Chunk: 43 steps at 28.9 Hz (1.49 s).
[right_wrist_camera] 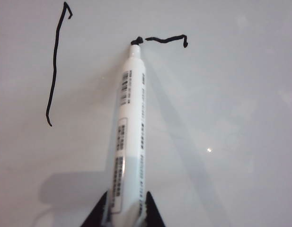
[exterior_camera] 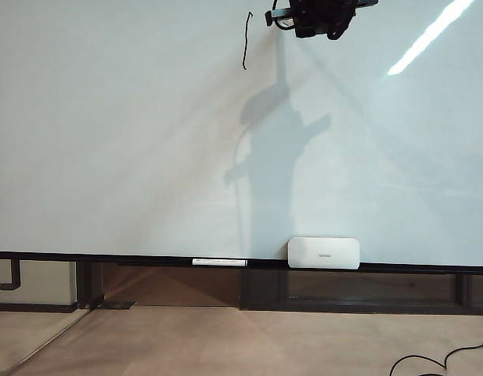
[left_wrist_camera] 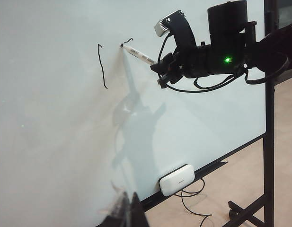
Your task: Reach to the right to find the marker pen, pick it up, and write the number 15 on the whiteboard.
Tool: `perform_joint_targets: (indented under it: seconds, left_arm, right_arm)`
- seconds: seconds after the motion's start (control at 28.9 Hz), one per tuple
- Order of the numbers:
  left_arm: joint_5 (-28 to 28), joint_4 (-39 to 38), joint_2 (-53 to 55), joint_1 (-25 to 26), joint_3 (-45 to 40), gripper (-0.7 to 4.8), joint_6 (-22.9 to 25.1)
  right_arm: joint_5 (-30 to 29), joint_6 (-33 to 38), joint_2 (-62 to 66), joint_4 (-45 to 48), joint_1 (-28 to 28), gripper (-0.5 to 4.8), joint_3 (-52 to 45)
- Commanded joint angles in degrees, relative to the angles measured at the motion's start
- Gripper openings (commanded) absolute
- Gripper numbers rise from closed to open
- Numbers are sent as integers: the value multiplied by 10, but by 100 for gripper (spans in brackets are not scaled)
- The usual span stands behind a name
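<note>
In the exterior view you see the large glossy white board with a thin dark frame [exterior_camera: 108,157], the whiteboard, filling most of the picture. Near its top edge stands the tall black stroke of the 1 [exterior_camera: 246,41], thin and a little wavy. On the dark tray rail [exterior_camera: 147,261] below lies a thin white pen [exterior_camera: 219,262], and just to its right the small white rounded eraser [exterior_camera: 323,252] stands on the same rail.

In the left wrist view, the left gripper [left_wrist_camera: 128,212] shows only as dark finger ends low in the frame, far from the writing; you cannot tell if it is spread or pressed together.

Further right, the black right gripper [left_wrist_camera: 163,75] is high in front of the board, right of the 1. It is pinching the slim white-barrelled marker pen [right_wrist_camera: 129,127] by its rear end, a dark finger [right_wrist_camera: 97,213] on each side of the barrel. The pen points away from the gripper, and its black tip touches the board at the left end of a short horizontal black stroke [right_wrist_camera: 165,39], the start of the 5, to the right of the 1.
</note>
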Motion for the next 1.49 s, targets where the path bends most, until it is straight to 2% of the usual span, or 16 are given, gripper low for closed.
perform_joint_targets:
  seconds: [0.03, 0.76, 1.49]
  left_arm:
    - [1, 3, 0, 1, 3, -5, 0]
    - [1, 4, 0, 1, 3, -5, 0]
    - [1, 4, 0, 1, 3, -5, 0]
  right_arm:
    - [-1, 1, -2, 2, 0, -2, 3]
    - [8, 30, 15, -52, -1, -2, 2]
    - [26, 31, 17, -59, 0, -2, 2]
